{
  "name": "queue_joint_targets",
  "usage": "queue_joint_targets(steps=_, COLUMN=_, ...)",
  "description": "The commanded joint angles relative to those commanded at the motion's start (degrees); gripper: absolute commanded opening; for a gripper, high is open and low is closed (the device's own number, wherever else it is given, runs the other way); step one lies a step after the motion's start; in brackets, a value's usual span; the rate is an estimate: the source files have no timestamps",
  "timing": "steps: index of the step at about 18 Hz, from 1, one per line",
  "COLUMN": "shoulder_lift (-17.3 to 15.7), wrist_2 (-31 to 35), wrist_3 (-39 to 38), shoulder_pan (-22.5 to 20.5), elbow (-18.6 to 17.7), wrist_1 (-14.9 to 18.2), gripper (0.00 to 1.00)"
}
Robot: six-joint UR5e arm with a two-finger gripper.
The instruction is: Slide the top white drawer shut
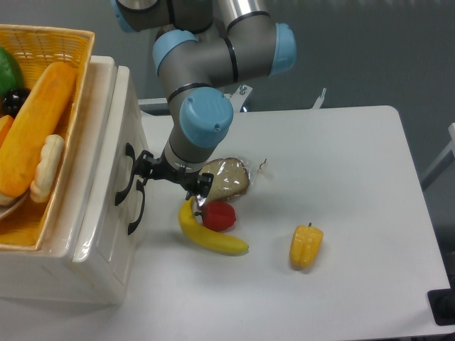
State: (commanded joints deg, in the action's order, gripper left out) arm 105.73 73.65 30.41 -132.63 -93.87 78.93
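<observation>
gripper [144, 168] at black handle [125, 174] | top white drawer [106, 142] nearly flush | banana [207, 236] on table [355, 177]

A white table [341, 142] stands before a plain grey-blue wall [377, 50].

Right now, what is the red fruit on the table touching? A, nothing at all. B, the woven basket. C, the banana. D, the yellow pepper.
C: the red fruit rests against the inner curve of the banana, while the yellow pepper lies apart to the right and the woven basket sits up on the white cabinet.
</observation>
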Motion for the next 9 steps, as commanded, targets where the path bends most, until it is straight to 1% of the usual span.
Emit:
queue_joint_targets(steps=4, shoulder_lift=0.09, wrist_2=0.17, wrist_3=0.52, shoulder_pan=-0.26, elbow=0.35, wrist_1=0.00, gripper=1.00)
queue_joint_targets(steps=7, shoulder_lift=0.26, wrist_2=0.53, wrist_3=1.05, shoulder_pan=-1.31, elbow=0.97, wrist_1=-0.17, gripper=1.00)
queue_joint_targets(steps=9, shoulder_lift=0.17, wrist_2=0.62, wrist_3=1.05, shoulder_pan=-3.59, elbow=2.98, wrist_1=0.00, gripper=1.00)
